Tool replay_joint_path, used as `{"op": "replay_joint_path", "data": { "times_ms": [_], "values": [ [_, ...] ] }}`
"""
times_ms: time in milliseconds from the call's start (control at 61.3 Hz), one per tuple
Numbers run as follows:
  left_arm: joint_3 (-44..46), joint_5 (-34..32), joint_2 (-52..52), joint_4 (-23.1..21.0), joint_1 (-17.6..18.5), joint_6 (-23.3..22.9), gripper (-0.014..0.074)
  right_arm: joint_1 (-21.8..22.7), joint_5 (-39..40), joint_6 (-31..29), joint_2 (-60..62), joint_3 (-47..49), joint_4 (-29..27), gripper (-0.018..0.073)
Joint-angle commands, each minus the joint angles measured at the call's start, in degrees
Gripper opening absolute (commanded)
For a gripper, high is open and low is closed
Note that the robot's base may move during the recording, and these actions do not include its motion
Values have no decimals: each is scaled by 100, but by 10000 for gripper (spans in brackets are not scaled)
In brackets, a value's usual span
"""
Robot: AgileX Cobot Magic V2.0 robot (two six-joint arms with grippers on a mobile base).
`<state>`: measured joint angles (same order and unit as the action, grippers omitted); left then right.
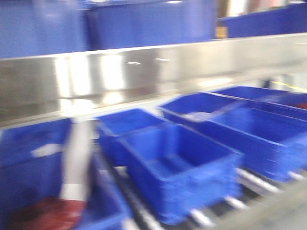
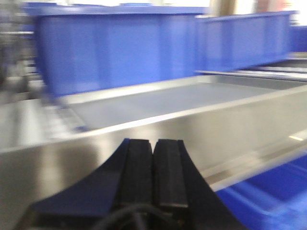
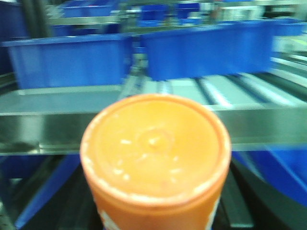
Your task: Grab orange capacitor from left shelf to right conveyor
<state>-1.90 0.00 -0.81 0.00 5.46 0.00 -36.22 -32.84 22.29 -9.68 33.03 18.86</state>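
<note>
right pincer [image 3: 156, 208] pinching orange capacitor [image 3: 154, 148], left pincer [image 2: 153, 167] pressed together; keep it upright, swing slowly toward 3 o'clock

An open blue bin [image 1: 182, 172] is sitting on metal rollers [image 1: 258, 181]; more blue bins [image 1: 249, 127] are standing behind it.
</note>
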Motion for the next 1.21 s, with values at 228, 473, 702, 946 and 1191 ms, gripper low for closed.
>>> {"op": "replay_joint_path", "data": {
  "times_ms": [228, 473, 702, 946, 1191],
  "values": [
    [45, -516, 58, -31, 17, 0, -105, -7, 489, -25, -74, 152, 110, 55],
    [45, -516, 58, -31, 17, 0, -105, -7, 489, -25, -74, 152, 110, 55],
    [45, -516, 58, -31, 17, 0, -105, -1, 495, -25, -74, 152, 110, 55],
    [45, -516, 58, -31, 17, 0, -105, 16, 495, -25, -74, 152, 110, 55],
    [45, -516, 58, -31, 17, 0, -105, 16, 501, -25, -74, 152, 110, 55]
  ]
}}
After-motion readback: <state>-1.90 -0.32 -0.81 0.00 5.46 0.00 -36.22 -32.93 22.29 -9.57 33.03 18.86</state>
